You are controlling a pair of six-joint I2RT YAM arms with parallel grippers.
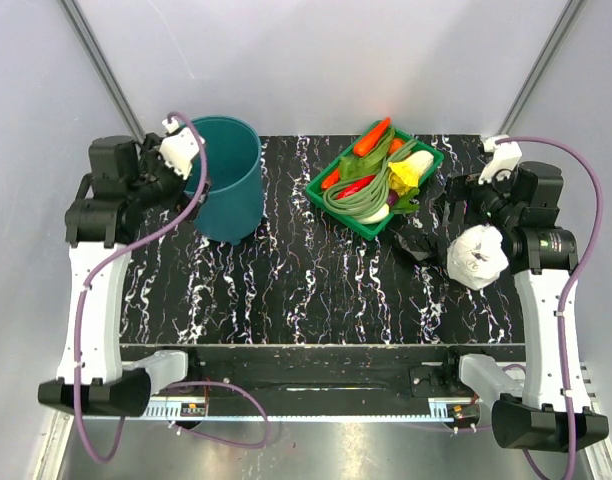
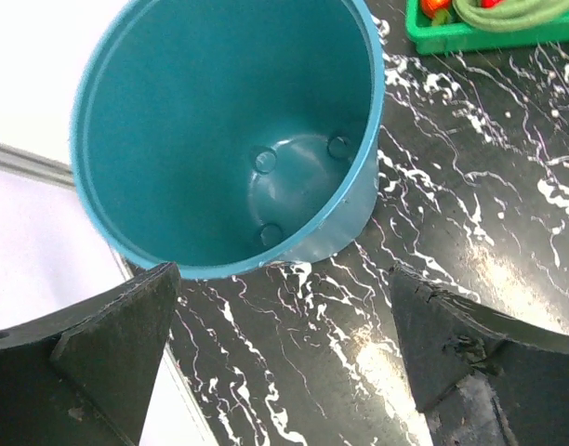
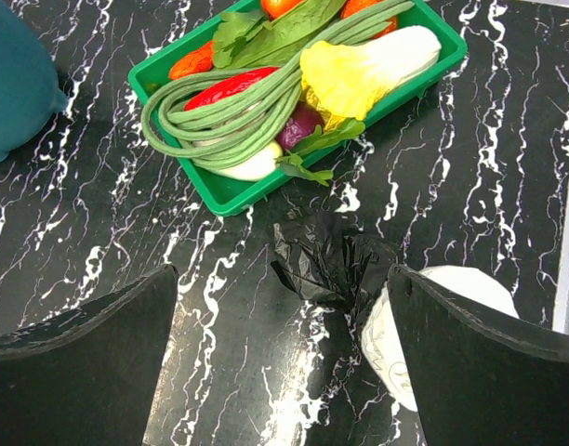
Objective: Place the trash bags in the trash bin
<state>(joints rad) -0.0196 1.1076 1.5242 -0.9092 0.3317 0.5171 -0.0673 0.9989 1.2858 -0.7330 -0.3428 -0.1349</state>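
Top view: the trash bin (image 1: 229, 178) stands upright at upper left, and the trash bags (image 1: 418, 245) lie crumpled at centre right against a white wad (image 1: 478, 256); left wrist view: the left gripper (image 2: 284, 277) is spread wide, grasping nothing, with the bin (mouth toward the camera) filling the upper frame; right wrist view: the right gripper (image 3: 283, 274) is likewise released, bags at lower centre.

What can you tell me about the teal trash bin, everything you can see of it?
The trash bin is a round teal bucket of smooth, slightly glossy plastic, with walls that taper to a narrower base. It stands upright with its mouth open at the far left of the black marbled table. It is empty inside, and only three round dimples mark its floor. The open left gripper hangs just beside its rim and does not touch it in the wrist view.
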